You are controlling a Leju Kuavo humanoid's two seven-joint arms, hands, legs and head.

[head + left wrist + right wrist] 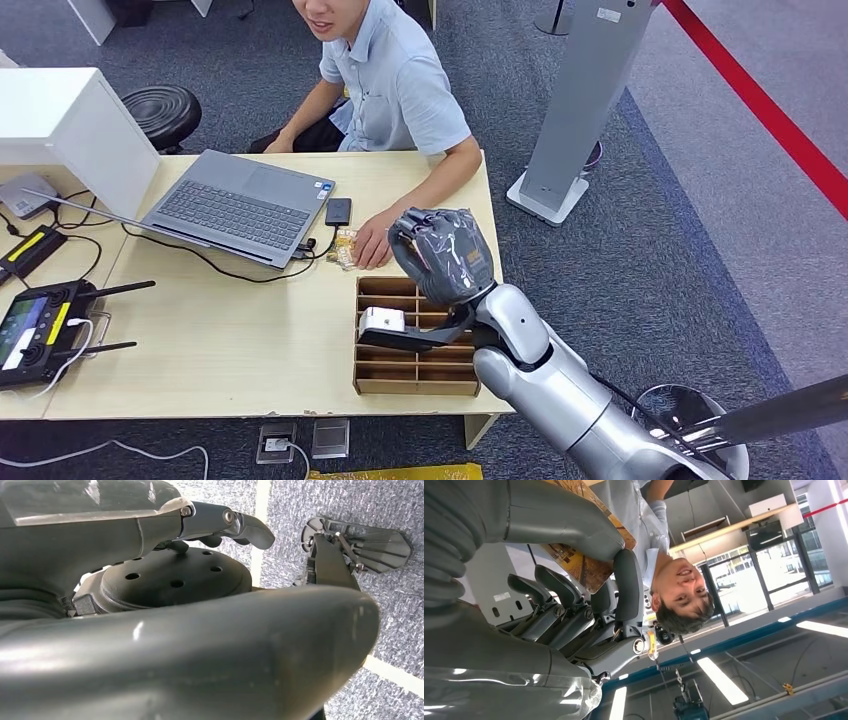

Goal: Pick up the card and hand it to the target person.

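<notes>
The card (591,567) sits pinched between thumb and fingers of the right hand (445,255), raised above the desk (230,340) near the seated person (395,90); beneath lies a wooden divided tray (415,375); the left hand (220,525) hangs with fingers curled in, holding nothing.

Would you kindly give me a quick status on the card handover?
Right robot hand holds the card, raised over the organizer. Left robot hand hanging, nothing in it. Person's hand rests on the desk nearby.

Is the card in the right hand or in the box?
In hand: the card sits between the right hand's thumb and fingers, above the box.
</notes>
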